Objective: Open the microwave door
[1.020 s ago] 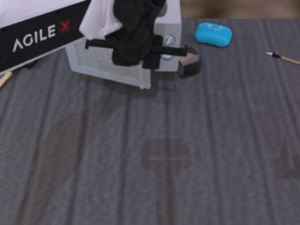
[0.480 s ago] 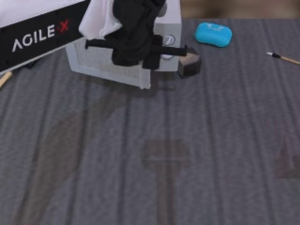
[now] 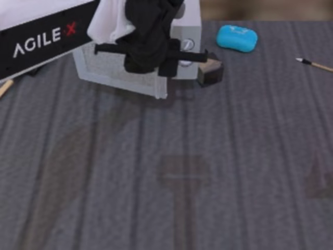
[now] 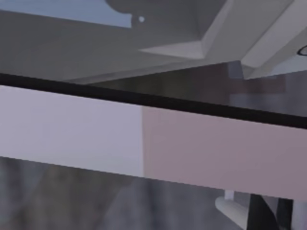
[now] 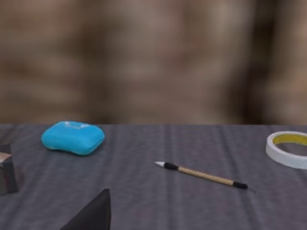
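The light-grey microwave stands at the table's back, left of centre, largely covered by my left arm. Its door, with a speckled mesh window, is swung a little out from the body, its free edge nearest the knob panel. My left gripper sits at that free edge. In the left wrist view the door's edge fills the picture, and the slim handle bar runs into the dark fingers, shut on it. My right gripper is parked off the top view.
A small dark cube stands right against the microwave's right side. A blue rounded block and a brush lie farther right. A roll of tape shows in the right wrist view. A wooden stick end lies at the left edge.
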### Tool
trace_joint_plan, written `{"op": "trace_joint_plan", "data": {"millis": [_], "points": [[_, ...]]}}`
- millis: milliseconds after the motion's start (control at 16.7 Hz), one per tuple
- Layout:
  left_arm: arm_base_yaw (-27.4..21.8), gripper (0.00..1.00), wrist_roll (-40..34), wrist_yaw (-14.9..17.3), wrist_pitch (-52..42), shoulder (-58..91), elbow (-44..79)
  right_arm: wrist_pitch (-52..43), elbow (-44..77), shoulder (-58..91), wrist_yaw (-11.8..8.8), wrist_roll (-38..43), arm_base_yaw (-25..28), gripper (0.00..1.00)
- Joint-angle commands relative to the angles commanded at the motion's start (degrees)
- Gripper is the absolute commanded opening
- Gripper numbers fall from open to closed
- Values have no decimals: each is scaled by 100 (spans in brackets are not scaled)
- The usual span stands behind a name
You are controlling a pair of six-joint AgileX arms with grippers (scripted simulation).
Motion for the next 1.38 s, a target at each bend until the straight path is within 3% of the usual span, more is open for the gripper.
{"op": "trace_joint_plan", "data": {"millis": [420,840,1380], "points": [[-34,0,-4,37,13,3,-27,0,0,0,0,0,0,100],[108,0,639,341,328,-515,-733,0,0,0,0,0,0,100],[109,0,643,343,331,-518,-735,0,0,0,0,0,0,100]]}}
